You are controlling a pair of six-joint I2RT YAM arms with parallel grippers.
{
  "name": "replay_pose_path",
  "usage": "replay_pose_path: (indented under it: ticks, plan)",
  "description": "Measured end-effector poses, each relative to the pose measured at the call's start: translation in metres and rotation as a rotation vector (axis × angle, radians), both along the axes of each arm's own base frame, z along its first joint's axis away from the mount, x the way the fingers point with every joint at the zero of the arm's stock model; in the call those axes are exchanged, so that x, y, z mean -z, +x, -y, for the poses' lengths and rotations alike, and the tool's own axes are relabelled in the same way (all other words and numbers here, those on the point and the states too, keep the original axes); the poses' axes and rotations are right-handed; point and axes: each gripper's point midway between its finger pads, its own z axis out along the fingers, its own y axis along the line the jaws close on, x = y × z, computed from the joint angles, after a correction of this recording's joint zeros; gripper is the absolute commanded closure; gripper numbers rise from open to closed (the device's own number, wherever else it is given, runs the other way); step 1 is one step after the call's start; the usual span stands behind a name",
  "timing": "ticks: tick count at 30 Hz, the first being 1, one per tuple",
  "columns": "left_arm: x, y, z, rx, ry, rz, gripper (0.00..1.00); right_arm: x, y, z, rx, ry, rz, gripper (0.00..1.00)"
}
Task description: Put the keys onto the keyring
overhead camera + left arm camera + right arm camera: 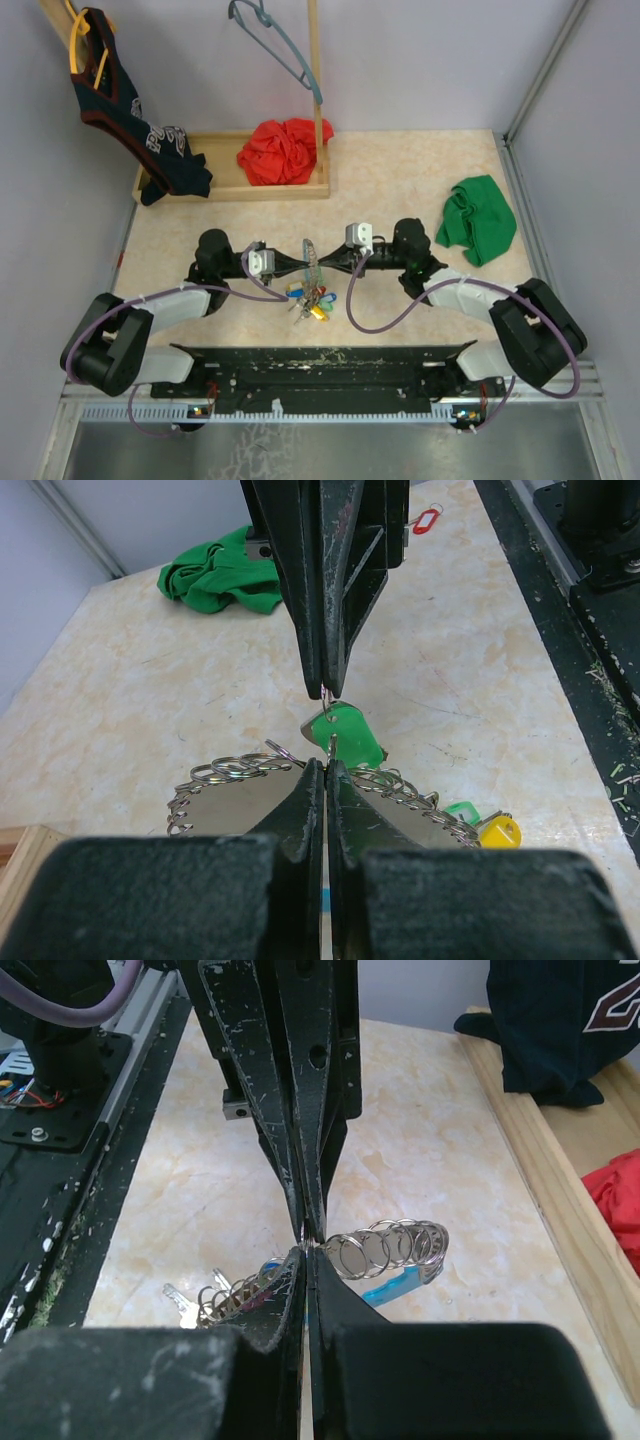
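The keyring is up off the table, standing on edge at the centre of the overhead view, right where the two arms meet. Its hoop is crowded with small wire loops, and the light-blue section shows in the right wrist view. The keys hang in a bunch just below it, coloured tags together, a yellow tag among them.

The left gripper has its fingers pressed fully together on the hoop. The right gripper comes at it tip to tip, its fingers just as tightly closed, and by the look of it they pinch the thin wire loop of a green-tagged key that sits just beside the hoop.

I'd say the threading is in hand: one arm steadies the ring while the other feeds a key onto it. The next move would need the loop guided onto the hoop's opening while the left grip stays firm; from here I can't see where that opening is. A red-tagged key lies apart, at the top of the left wrist view, so more may remain.

Further out, a green cloth lies right of centre, a red cloth sits in the wooden tray above, and a hanger hangs at the top.
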Motion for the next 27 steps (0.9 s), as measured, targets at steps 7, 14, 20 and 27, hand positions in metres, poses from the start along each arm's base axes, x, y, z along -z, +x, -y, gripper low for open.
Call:
replay_pose_path:
  ticks: [7, 14, 20, 27]
  plan:
    - [0.0000, -0.0001, 0.0000, 0.000, 0.000, 0.000, 1.00, -0.0017, -0.0007, 0.0008, 0.001, 0.000, 0.003, 1.00]
    - [0.0000, -0.0002, 0.0000, 0.001, 0.000, 0.000, 1.00, 0.0033, -0.0001, 0.0001, -0.001, -0.008, -0.009, 1.00]
    - [0.0000, -0.0004, -0.0002, 0.003, 0.000, 0.000, 1.00, 0.0063, 0.0008, -0.0004, 0.000, -0.012, -0.016, 1.00]
    - [0.0000, -0.0012, -0.0001, 0.007, 0.000, 0.000, 1.00, 0.0029, 0.0014, -0.0010, 0.000, -0.001, -0.003, 1.00]
